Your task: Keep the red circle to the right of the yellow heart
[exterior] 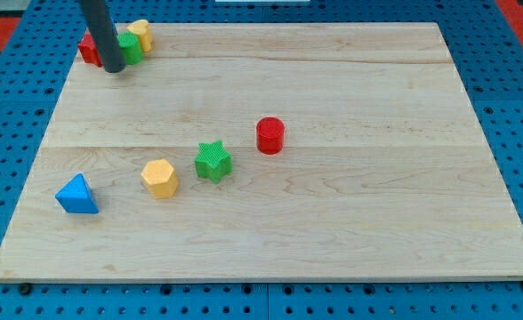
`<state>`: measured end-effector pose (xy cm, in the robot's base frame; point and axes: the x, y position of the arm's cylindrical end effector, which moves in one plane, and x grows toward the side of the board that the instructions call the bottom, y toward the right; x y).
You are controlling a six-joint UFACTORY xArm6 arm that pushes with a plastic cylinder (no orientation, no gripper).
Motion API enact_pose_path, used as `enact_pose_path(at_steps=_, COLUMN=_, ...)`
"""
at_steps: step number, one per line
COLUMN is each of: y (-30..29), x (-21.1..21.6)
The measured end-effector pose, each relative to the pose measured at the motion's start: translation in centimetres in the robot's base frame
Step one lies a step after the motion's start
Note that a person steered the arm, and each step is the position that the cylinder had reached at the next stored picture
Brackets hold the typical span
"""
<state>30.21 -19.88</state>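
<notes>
The red circle (270, 135) stands near the middle of the wooden board (350, 222). A yellow block (140, 34), the yellow heart as far as its shape shows, sits at the top left corner, touching a green block (132, 50). A red block (88, 49) lies just left of them, partly hidden by my rod. My tip (115, 68) rests on the board right in front of this cluster, between the red and green blocks. The red circle lies far to the right of the yellow heart and lower in the view.
A green star (213, 161), a yellow hexagon (160, 178) and a blue triangle (76, 196) lie in a slanting row at lower left. The board's left edge runs close to the blue triangle.
</notes>
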Motion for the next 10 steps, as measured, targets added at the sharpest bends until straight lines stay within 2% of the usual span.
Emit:
enact_pose_path(at_steps=2, y=16.6, x=1.4)
enact_pose_path(at_steps=3, y=25.8, x=6.2)
enact_pose_path(at_steps=4, y=30.6, x=10.9)
enact_pose_path(at_steps=5, y=30.0, x=13.2)
enact_pose_path(at_steps=7, y=21.4, x=14.1)
enact_pose_path(at_steps=8, y=15.6, x=10.7)
enact_pose_path(at_steps=9, y=11.9, x=4.3)
enact_pose_path(at_steps=10, y=10.9, x=2.6)
